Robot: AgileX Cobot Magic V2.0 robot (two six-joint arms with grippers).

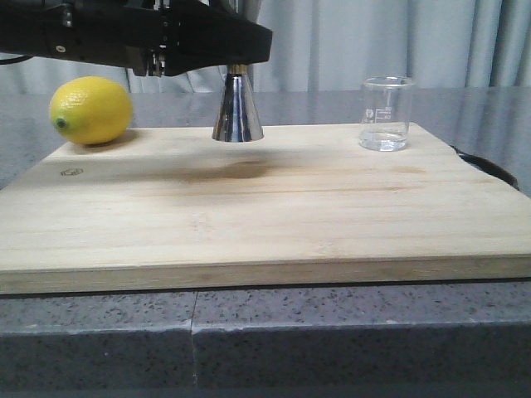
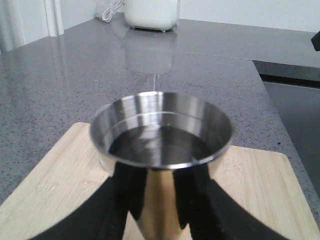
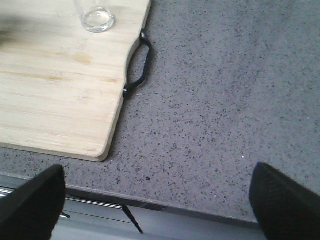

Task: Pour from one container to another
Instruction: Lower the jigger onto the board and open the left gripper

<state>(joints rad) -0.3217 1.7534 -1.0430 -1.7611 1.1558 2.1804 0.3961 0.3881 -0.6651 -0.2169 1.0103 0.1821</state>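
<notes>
The steel jigger point(image 1: 237, 112) is near the back edge of the wooden board point(image 1: 265, 224), left of centre. My left gripper point(image 1: 238, 70) comes in from the side and is shut on its waist. In the left wrist view the black fingers point(image 2: 127, 190) flank the jigger point(image 2: 160, 135), whose upper cup shows a dark, shiny inside. Its base is clear of the board. The clear glass beaker point(image 1: 386, 114) stands upright at the board's back right, and shows again as the beaker point(image 3: 95, 15). My right gripper point(image 3: 157, 200) is open over the counter, off the board's right side.
A yellow lemon point(image 1: 91, 110) lies at the board's back left corner. The board has a black handle point(image 3: 137, 65) on its right edge. Grey speckled counter point(image 3: 225, 100) surrounds the board. A white appliance point(image 2: 152, 12) stands far back on the counter.
</notes>
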